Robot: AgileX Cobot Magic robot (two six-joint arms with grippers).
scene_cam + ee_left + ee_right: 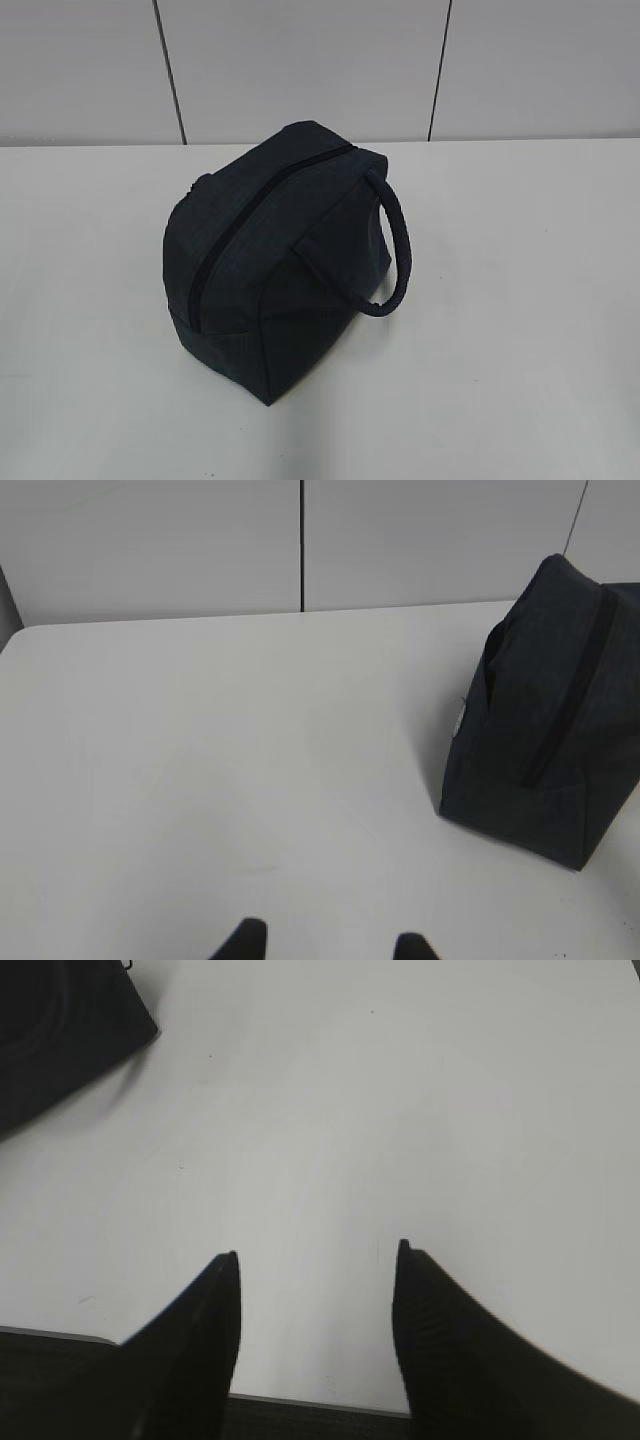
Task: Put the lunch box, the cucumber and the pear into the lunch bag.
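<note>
Even, diffuse overhead light; pale worktop nearly washed out, lunch bag underexposed with soft shadow, wrist views slightly soft, claw tips silhouetted

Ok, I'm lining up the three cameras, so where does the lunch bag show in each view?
Exterior view: lunch bag stands mid-table, zipped shut, handle to the right.
Left wrist view: it sits at the right edge, partly cut off.
Right wrist view: only a dark corner shows, top left.
Shared landmark: the white table under the bag in all three.
</note>
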